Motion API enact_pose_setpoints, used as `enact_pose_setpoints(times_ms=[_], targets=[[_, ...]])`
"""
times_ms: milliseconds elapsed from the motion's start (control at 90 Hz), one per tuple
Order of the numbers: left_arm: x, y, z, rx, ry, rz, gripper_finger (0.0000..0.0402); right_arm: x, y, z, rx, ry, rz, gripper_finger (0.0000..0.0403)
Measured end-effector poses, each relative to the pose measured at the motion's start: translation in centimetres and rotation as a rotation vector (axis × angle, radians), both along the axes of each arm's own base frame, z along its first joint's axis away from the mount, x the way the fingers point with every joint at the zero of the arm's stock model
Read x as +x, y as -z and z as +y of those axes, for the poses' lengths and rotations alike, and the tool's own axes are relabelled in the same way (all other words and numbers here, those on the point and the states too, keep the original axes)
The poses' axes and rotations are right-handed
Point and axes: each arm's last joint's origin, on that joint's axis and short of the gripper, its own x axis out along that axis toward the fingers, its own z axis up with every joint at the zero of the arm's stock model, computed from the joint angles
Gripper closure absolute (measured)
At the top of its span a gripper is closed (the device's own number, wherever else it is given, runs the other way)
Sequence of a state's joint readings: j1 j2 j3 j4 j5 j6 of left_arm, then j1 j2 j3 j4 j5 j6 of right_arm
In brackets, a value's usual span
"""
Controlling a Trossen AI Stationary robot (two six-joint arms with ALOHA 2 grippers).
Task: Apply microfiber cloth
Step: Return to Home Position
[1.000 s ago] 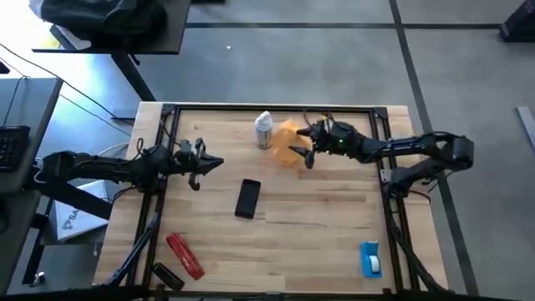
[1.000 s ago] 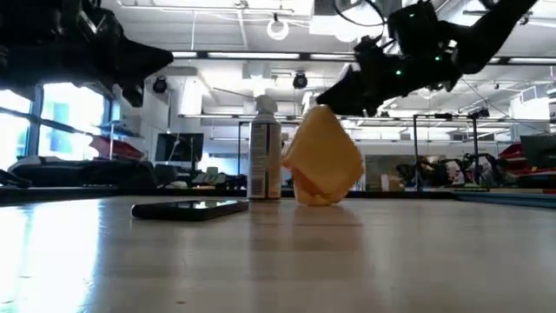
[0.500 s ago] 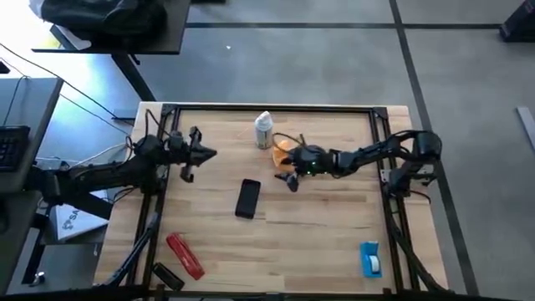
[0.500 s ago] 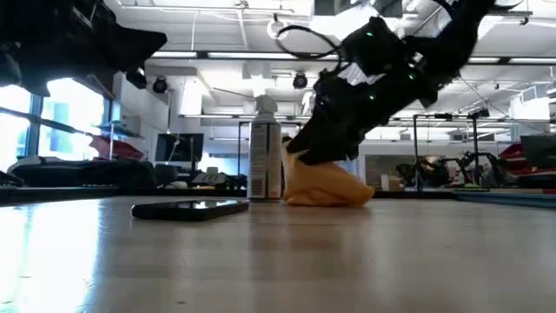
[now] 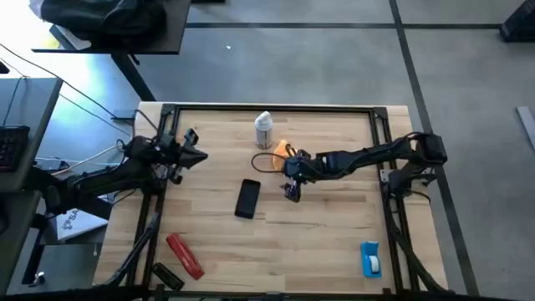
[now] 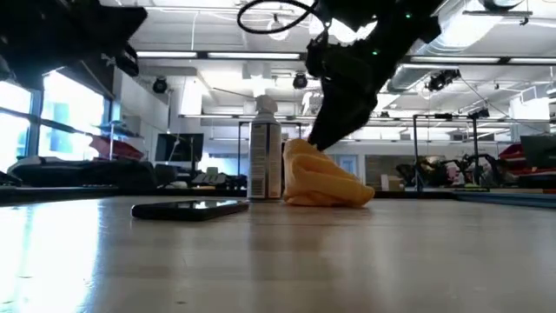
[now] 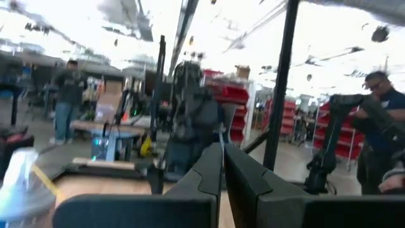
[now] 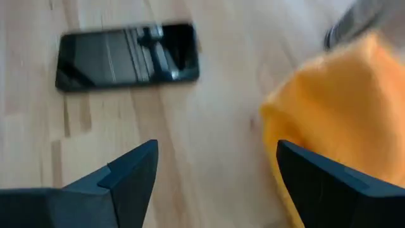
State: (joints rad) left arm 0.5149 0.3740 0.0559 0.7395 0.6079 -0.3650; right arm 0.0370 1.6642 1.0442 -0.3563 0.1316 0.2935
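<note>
The orange microfiber cloth (image 6: 326,181) lies in a low heap on the wooden table, close beside the white spray bottle (image 6: 265,149). From above, only a corner of the cloth (image 5: 281,150) shows past my right arm. My right gripper (image 8: 218,171) is open over bare wood, with the cloth (image 8: 338,107) beside one finger and a black phone (image 8: 126,56) ahead of it. In the high view my right gripper (image 5: 290,186) is just near-side of the cloth. My left gripper (image 7: 223,174) is shut on nothing, held above the table's left part (image 5: 194,155). My right gripper holds nothing between its fingers. One finger (image 8: 329,180) stands right next to the cloth's edge (image 8: 278,126); whether it touches the cloth I cannot tell.
The phone (image 5: 247,198) lies flat at mid-table. A red oblong object (image 5: 185,254) and a small black item (image 5: 167,275) lie near the front left. A blue-and-white item (image 5: 370,258) lies at the front right. A black frame (image 5: 276,108) rims the table.
My right gripper has come down and gone toward the table's left and near edge. The cloth, which hung upright below it with its lower end on the table, has slumped into a low heap beside the bottle. My left gripper has drawn back a little toward the left edge.
</note>
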Motion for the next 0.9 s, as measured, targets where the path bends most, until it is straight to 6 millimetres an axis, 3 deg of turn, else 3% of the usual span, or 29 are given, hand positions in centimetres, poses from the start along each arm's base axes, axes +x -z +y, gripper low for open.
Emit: enact_pose_setpoints(times_ms=[156,278,367,478,711,900], targets=[[-0.9,-0.7,-0.5,-0.027,0.035,-0.063,0.0401,-0.2,-0.8,2.8,0.125,-0.106,-0.043,0.0112],[-1.4,-0.9,-1.0,-0.012,0.106,-0.062,0.0401,-0.8,-2.3,4.7,0.013,-0.126,-0.134,0.0119],[-1.6,-0.5,-1.2,-0.017,0.137,-0.025,0.0401,-1.8,-3.1,4.9,-0.003,-0.138,-0.232,0.0140],[-1.7,0.0,-1.2,-0.007,0.129,0.020,0.0401,-3.6,-3.1,4.0,0.048,-0.161,-0.348,0.0174],[-1.4,1.7,-0.9,-0.032,0.074,0.165,0.0401,-9.1,-1.6,0.0,0.062,-0.080,-0.602,0.0242],[-1.3,2.9,-0.5,-0.061,0.011,0.266,0.0401,-14.0,-1.5,-1.0,-0.006,-0.010,-0.755,0.0293]])
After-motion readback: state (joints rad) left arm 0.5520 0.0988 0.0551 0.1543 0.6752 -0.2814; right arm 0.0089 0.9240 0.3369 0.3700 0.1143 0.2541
